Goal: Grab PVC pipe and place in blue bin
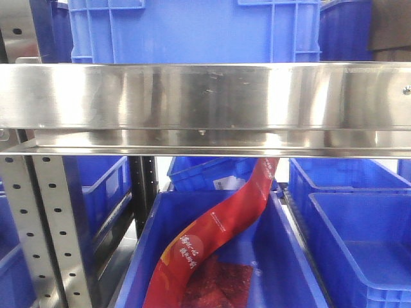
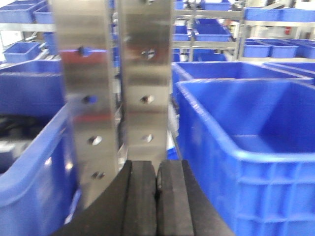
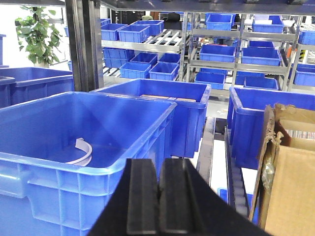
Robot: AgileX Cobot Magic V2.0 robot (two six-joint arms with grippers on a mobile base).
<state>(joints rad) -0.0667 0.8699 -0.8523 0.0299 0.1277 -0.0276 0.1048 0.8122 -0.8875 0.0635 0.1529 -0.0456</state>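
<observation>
My left gripper (image 2: 156,183) is shut with nothing between its black pads, close in front of a perforated steel rack post (image 2: 142,83). A blue bin (image 2: 231,153) stands just to its right. My right gripper (image 3: 158,189) is also shut and empty, beside the right corner of a large blue bin (image 3: 129,167). On that bin's floor lies a white curved piece (image 3: 84,150); I cannot tell whether it is the PVC pipe. Neither gripper shows in the front view.
A wide steel shelf beam (image 1: 205,96) crosses the front view, with a blue bin (image 1: 295,256) below holding red packaging (image 1: 218,224). More blue bins (image 3: 162,91) fill the racks. A torn cardboard box (image 3: 290,167) stands at the right.
</observation>
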